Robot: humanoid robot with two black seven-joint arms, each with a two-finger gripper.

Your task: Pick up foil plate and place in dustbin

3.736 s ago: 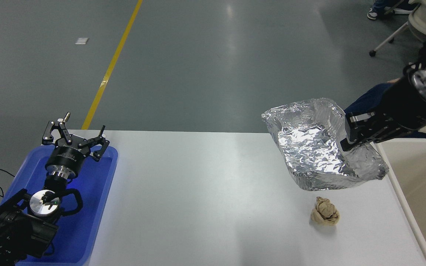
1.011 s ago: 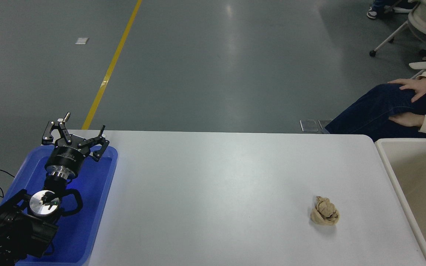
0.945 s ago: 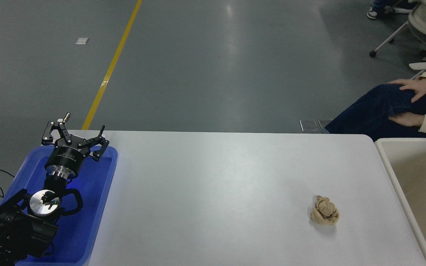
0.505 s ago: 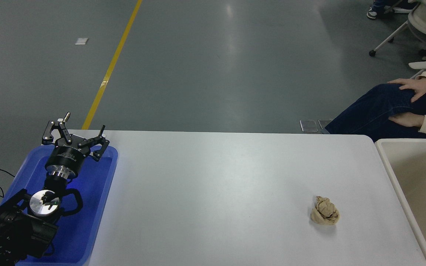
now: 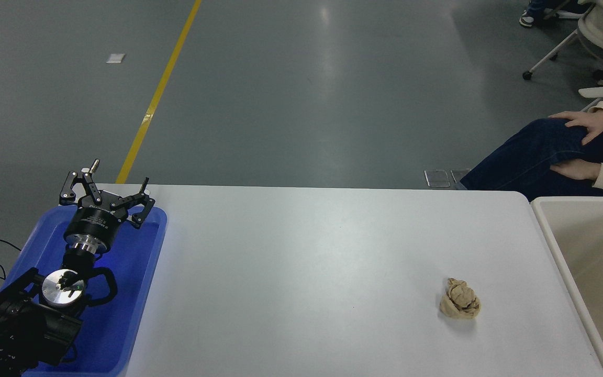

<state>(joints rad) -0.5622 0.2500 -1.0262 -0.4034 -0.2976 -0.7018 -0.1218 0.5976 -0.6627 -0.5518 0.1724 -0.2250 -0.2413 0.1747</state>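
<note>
Zero foil showing anywhere right now, so you can't confirm where the foil plate actually sits. It isn't on the white table (image 5: 306, 262), and the slice of the dustbin (image 5: 545, 220) you can see at the right edge is just plain cream wall and rim. My guess is it's down inside the part of the bin that's cut off, but that's a guess.

Your right arm is out of shot completely, so no telling what that gripper is doing. Your left gripper (image 5: 107, 195) is parked over the blue tray (image 5: 139, 293) at the lower left with its fingers spread and nothing in them.

If you do end up handling that plate again: thin foil like that should be super light and flimsy, it'll dent under any real squeeze and flop if you grab a corner. I'd pinch a raised side wall near the middle of a long edge, gently.

Only other thing on the table is the brown paper ball (image 5: 459, 306), near the bin. A person's hand (image 5: 584, 123) rests on a knee beyond the far edge.
</note>
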